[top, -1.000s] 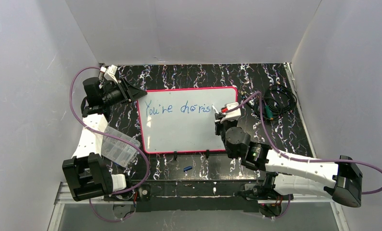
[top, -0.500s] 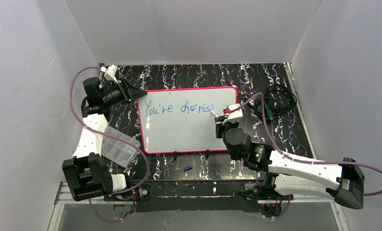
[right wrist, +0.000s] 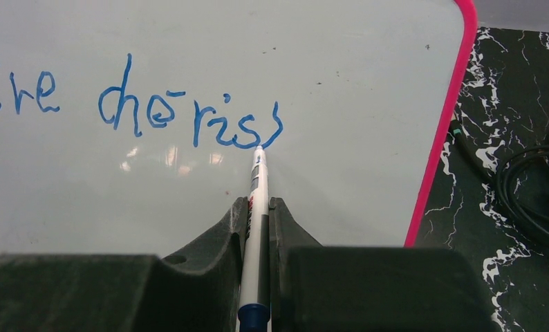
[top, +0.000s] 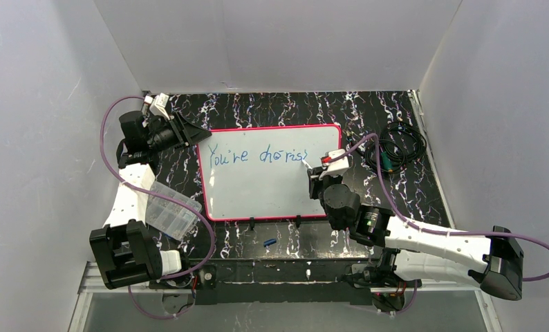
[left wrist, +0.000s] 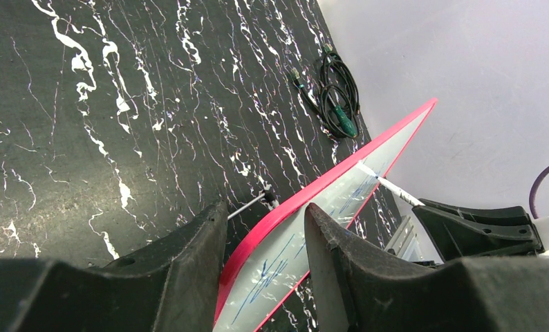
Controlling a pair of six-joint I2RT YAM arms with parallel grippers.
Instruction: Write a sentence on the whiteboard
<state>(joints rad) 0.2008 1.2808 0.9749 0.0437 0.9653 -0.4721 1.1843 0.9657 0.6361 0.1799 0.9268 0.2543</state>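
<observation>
The whiteboard [top: 272,194], glossy white with a pink-red frame, stands tilted up over the black marbled table. The sentence [top: 258,155] is one blue line reading roughly "You're cheris" plus one curved stroke; its end shows in the right wrist view [right wrist: 189,114]. My right gripper [top: 318,169] [right wrist: 258,205] is shut on a white marker [right wrist: 256,194], whose tip touches the board just under the last stroke. My left gripper [top: 196,135] [left wrist: 261,232] holds the board's far left corner [left wrist: 306,214], with one jaw on each side of the pink edge.
A small clear plastic box [top: 169,209] lies left of the board by the left arm. A coiled black cable with a green plug [top: 398,147] [left wrist: 337,93] lies right of the board. A blue cap [top: 270,242] lies near the front edge. White walls enclose the table.
My right gripper has shifted a little down with the marker, and a new curved stroke stands after "cheris". The left arm and the board have not moved.
</observation>
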